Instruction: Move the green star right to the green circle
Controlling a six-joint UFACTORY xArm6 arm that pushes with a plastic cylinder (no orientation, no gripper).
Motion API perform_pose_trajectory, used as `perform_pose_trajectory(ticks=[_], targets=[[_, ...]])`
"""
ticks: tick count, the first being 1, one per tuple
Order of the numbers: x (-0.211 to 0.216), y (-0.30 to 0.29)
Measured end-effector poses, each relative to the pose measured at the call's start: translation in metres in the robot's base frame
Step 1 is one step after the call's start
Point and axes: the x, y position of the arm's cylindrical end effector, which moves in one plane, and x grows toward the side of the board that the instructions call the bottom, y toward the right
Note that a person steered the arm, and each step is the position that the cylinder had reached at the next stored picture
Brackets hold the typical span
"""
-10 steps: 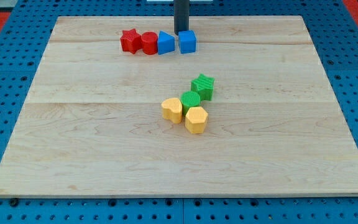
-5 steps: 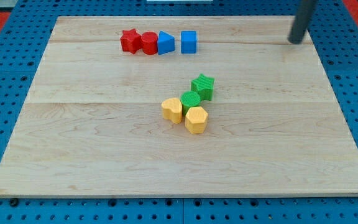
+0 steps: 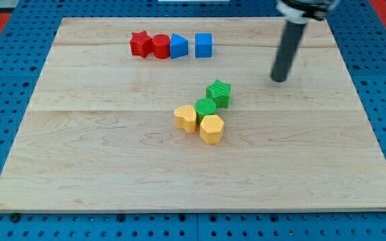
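The rod is coming down from the view's top right, and my tip (image 3: 280, 79) is sitting on the bare wood to the view's right of the middle cluster, clear of every block. There is no pincer on this arm, so there is nothing to be apart or together: it is just a straight dark rod ending in that tip.

The green star (image 3: 218, 92) is sitting near the middle of the wooden board (image 3: 99, 154), to the view's left of my tip and slightly lower, with open wood lying between them. It is resting at the upper right of the green circle (image 3: 206, 108), and the two are looking as if they are touching, or very nearly so; I cannot tell for sure.

Two yellow blocks are crowding the circle from below. One yellow block (image 3: 185, 118) is lying just to the view's left of it, and the other yellow block (image 3: 212, 128) is lying just beneath it; their exact shapes are hard to make out.

Up along the view's top, a row is standing well apart from all this: a red star (image 3: 139, 43), a red cylinder (image 3: 161, 46) and a blue block (image 3: 178, 46) are pressing together, and a blue cube (image 3: 203, 45) is sitting just to their right with a small gap.
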Motion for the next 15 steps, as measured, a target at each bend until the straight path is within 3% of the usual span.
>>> perform_pose_trajectory(ticks=[2,3,5,7,10,11,13,15], targets=[[0.0,-0.153],[0.003,-0.162],[0.015,-0.116],[0.058,-0.091],[0.048,-0.083],[0.038,-0.06],[0.03,0.043],[0.072,0.013]])
